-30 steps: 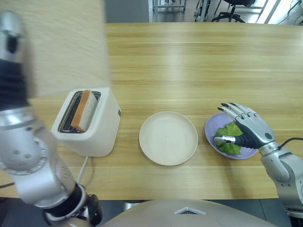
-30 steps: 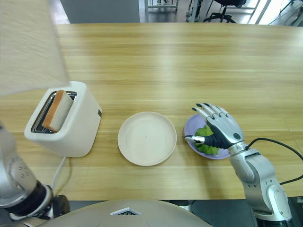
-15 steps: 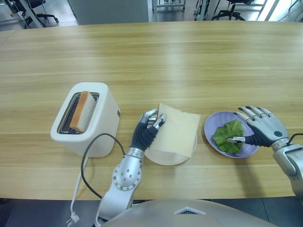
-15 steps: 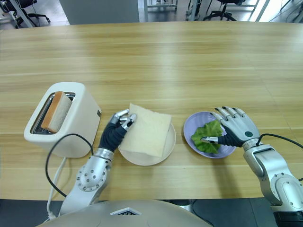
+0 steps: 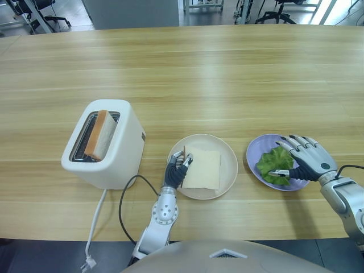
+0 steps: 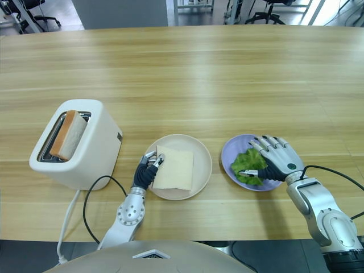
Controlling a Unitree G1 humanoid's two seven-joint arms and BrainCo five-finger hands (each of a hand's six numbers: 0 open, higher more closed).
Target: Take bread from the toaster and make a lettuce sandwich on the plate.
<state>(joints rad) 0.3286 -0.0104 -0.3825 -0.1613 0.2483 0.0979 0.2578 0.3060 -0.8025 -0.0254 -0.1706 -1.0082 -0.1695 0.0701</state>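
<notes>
A white toaster [image 5: 108, 149] stands at the left with one slice of bread [image 5: 99, 134] upright in its slot. On the cream plate [image 5: 227, 156] in the middle lies a second bread slice [image 5: 203, 168], tilted, its left edge still held up. My left hand [image 5: 176, 170] is at the plate's left rim, its fingers curled on the slice's left edge. A green lettuce leaf [image 5: 273, 165] lies in the purple dish [image 5: 256, 152] at the right. My right hand [image 5: 305, 162] hovers over the dish's right side, fingers spread and thumb tip above the lettuce.
The toaster's white cable [image 5: 94, 227] runs down over the table's front edge, and a dark cable [image 5: 129, 196] loops beside my left arm. Bare wooden table [image 5: 216, 74] stretches behind the plate and dish. Chairs stand beyond the far edge.
My left hand brought a bread slice down from close to the camera and is lowering it onto the plate. My right hand stayed over the dish, shifting slightly.
</notes>
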